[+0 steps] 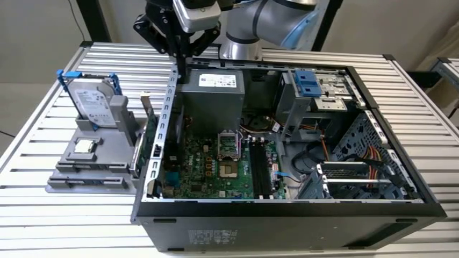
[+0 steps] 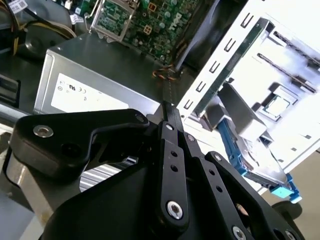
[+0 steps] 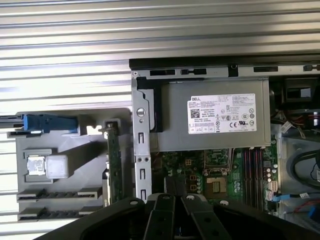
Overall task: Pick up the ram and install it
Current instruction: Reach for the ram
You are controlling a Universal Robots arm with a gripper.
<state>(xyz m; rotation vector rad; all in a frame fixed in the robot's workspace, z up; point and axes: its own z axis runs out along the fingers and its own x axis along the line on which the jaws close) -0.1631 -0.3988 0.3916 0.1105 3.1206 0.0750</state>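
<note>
Ram (image 1: 255,166) prob. seated in mobo (image 1: 204,161)

Ext. view: bright, even, diffuse light, seems overhead; shadows soft. Slats of the table (image 1: 32,177) at 9 o'clock of the case (image 1: 287,228) read pale w/ mild sheen. The case front at 6 o'clock is near-black, little detail. Inside, the motherboard (image 1: 212,166) is well lit, while the drive-bay side at 3 o'clock sits in shade.

Second wrist view: bg beyond the case wall is blown out to white, detail lost. The gripper (image 2: 168,112) is black; only screw heads catch highlights, and the nearest links are soft.

First wrist view: slats show striped glare. The power supply (image 3: 215,115) is evenly lit, label crisp. Gripper links are underexposed, no texture.
</note>
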